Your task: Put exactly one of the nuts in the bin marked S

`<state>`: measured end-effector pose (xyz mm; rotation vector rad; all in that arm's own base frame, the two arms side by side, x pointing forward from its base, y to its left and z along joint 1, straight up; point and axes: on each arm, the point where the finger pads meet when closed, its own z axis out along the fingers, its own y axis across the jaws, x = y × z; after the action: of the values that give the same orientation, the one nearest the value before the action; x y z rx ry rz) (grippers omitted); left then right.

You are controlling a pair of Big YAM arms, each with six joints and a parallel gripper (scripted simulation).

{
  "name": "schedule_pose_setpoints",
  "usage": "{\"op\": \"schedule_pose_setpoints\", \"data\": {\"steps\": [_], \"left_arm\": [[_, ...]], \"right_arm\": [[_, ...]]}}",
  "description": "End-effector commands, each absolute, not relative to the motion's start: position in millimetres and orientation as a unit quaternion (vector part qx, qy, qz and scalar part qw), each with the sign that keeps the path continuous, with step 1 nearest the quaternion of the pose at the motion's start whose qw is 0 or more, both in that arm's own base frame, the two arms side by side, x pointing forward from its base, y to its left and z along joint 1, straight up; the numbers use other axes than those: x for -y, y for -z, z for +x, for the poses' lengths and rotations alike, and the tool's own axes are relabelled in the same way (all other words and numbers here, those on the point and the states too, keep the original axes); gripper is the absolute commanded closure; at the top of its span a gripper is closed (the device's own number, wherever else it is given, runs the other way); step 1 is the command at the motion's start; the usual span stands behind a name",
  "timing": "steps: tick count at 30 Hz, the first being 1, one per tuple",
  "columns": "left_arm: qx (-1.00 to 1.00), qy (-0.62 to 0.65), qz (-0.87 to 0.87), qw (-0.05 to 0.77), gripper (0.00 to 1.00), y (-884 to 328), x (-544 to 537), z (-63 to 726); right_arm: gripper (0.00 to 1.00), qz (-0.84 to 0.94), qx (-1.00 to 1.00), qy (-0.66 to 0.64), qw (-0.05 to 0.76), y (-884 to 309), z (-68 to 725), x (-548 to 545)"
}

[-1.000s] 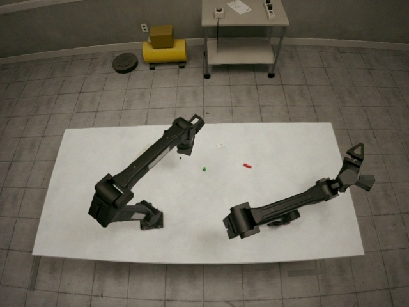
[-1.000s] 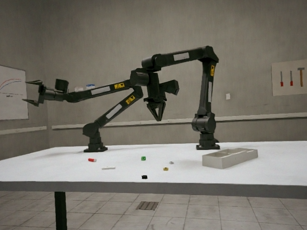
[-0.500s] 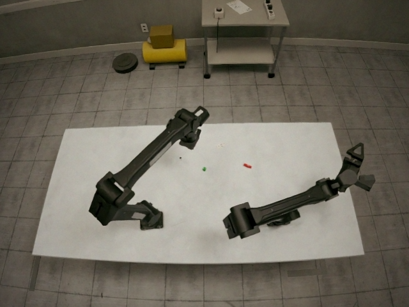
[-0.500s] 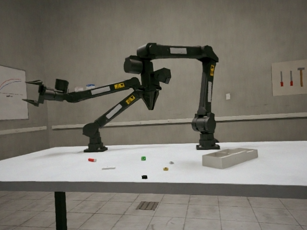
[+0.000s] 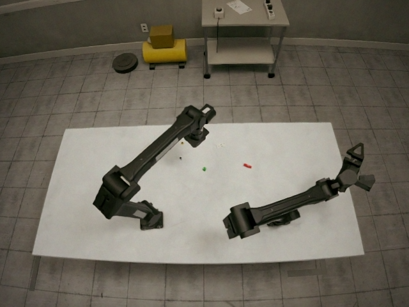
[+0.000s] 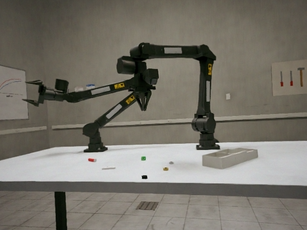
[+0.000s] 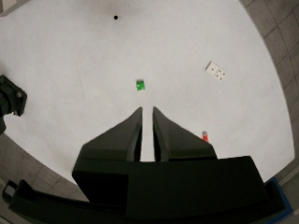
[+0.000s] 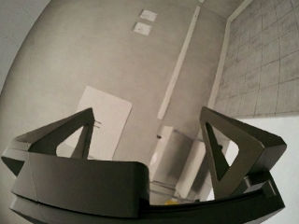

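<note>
Three small nuts lie on the white table: a yellow nut (image 6: 165,168), a black nut (image 6: 144,176) and a smaller grey nut (image 6: 171,162). A low grey bin (image 6: 230,157) with compartments stands flat on the table; I cannot read its marks. My left gripper (image 6: 143,109) hangs high above the nuts, pointing down, shut with nothing between its fingers. My right gripper (image 6: 30,91) (image 8: 147,113) is open and empty, raised beyond the table's end.
A green cube (image 6: 143,158), a red piece (image 6: 91,159) and a flat white piece (image 6: 108,167) lie on the table near the nuts. Both arm bases stand on the table. A shelf cart (image 5: 243,32) and a yellow tank (image 5: 164,49) stand on the floor away from the table.
</note>
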<state>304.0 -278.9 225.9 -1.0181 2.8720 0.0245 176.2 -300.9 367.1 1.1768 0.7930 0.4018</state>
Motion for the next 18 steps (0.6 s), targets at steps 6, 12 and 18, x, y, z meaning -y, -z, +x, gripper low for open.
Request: {"op": "schedule_pose_setpoints", "data": {"steps": [6, 12, 18], "left_arm": [[-0.980, 0.005, -0.196, 0.039, 0.91, -242.1, 314.4, 315.4], [-0.990, 0.009, -0.133, 0.034, 0.91, -241.7, 326.0, 314.4], [-0.998, 0.007, -0.057, 0.022, 0.91, -240.1, 338.7, 314.0]], "right_arm": [[0.00, 0.536, -0.358, -0.177, 0.744, -371.4, 171.8, 303.5], [0.00, 0.536, -0.358, -0.177, 0.744, -371.4, 171.8, 303.5], [0.00, 0.536, -0.358, -0.177, 0.744, -371.4, 171.8, 303.5]]}}
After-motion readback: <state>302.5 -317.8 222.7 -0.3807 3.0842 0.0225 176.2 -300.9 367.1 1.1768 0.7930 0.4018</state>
